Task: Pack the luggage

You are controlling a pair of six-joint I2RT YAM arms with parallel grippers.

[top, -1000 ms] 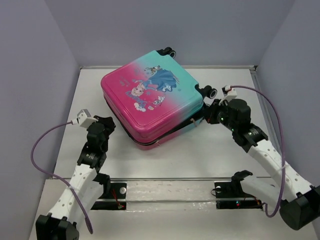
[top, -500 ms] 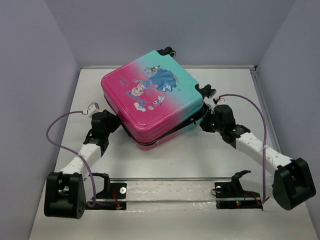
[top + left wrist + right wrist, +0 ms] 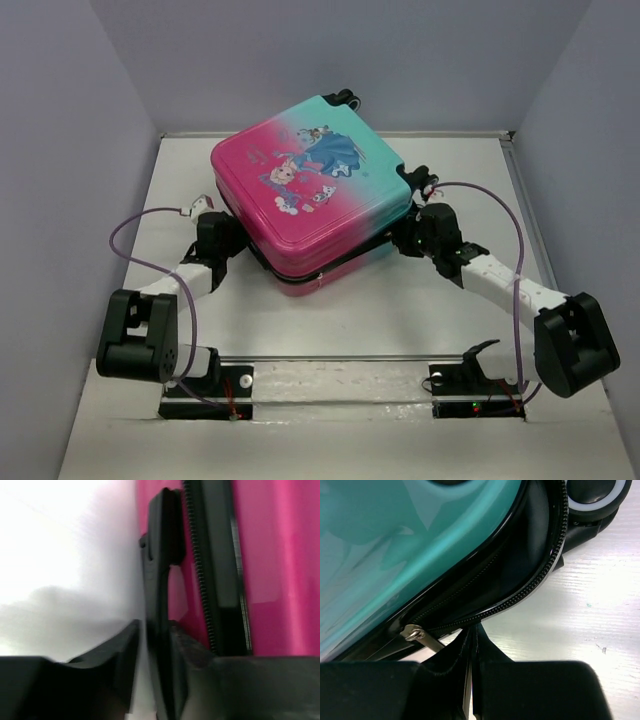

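Left jaws (image 3: 154,629) stand part-open astride the black plastic side handle (image 3: 162,555), wider than a second ago. Right jaws (image 3: 472,632) are pressed shut at the zip line, a silver zip pull (image 3: 415,632) just beside them. Between them the pink-to-teal hard-shell suitcase with a princess print (image 3: 310,190) lies flat on the white table (image 3: 360,310). Its long axis runs near-left to far-right, black wheels (image 3: 425,183) far-right. It has shifted slightly away, and both arms have dropped low.

No text, brand or number is readable. The cartoon print on the luggage (image 3: 310,200) lid, between the left gripper (image 3: 238,238) and the right gripper (image 3: 402,240), has small marks too tiny to read. Both wrist views, close by the fingers, show no lettering.
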